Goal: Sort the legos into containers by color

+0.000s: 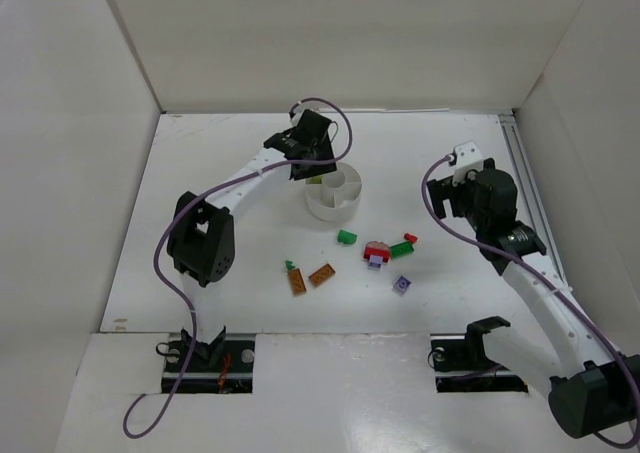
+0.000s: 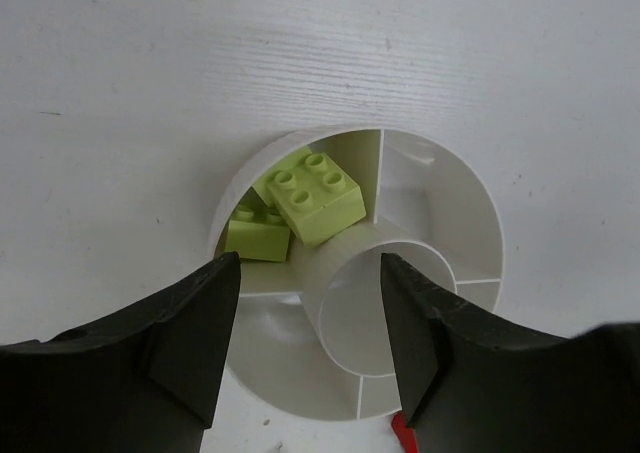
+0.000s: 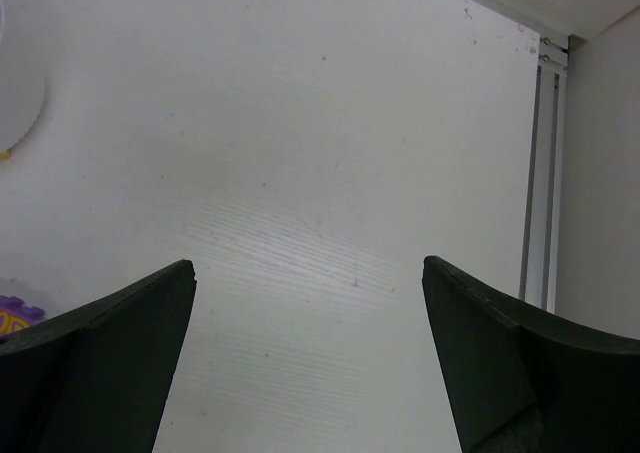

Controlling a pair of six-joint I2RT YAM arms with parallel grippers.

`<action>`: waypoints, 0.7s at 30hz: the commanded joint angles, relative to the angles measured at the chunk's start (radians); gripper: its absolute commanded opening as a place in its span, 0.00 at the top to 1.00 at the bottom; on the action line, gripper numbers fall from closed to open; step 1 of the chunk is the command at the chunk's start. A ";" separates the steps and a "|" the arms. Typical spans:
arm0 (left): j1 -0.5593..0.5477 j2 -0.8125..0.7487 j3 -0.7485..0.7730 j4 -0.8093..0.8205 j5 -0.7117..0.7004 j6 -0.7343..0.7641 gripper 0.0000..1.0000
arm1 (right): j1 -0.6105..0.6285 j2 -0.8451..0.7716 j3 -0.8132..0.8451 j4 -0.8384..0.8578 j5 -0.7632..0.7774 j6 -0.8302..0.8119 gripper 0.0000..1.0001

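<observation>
The white dish (image 1: 333, 203) sits just above the middle of the top view. Three lime green bricks (image 2: 315, 198) lie touching each other in one wedge section, at the upper left of the dish in the left wrist view. The other legos lie loose on the table (image 1: 220, 173) below and to the right of the dish: a dark green brick (image 1: 347, 237), a red and purple cluster (image 1: 377, 254), a green and red pair (image 1: 405, 245), a light purple brick (image 1: 402, 285), and two orange-brown bricks (image 1: 322, 274) further left. The left hand (image 2: 310, 343) hangs over the dish, fingers apart and holding nothing. The right hand (image 3: 310, 363), toward the right of the top view and apart from the legos, is spread wide over the table.
</observation>
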 commanded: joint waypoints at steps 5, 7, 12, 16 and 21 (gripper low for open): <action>-0.008 -0.133 0.002 0.001 -0.019 0.028 0.26 | -0.007 -0.039 -0.018 0.026 -0.087 -0.058 0.00; -0.008 -0.187 -0.065 0.037 -0.031 0.028 0.15 | -0.007 -0.039 -0.018 0.037 -0.166 -0.079 0.00; -0.008 -0.393 -0.254 0.096 -0.040 0.007 0.00 | 0.086 0.011 -0.038 0.067 -0.305 -0.140 0.00; -0.008 -0.540 -0.438 0.105 -0.059 -0.054 0.00 | 0.291 0.074 -0.038 0.077 -0.185 -0.140 0.00; -0.008 -0.694 -0.683 0.114 -0.057 -0.145 0.00 | 0.511 0.163 -0.038 0.120 -0.129 -0.162 0.00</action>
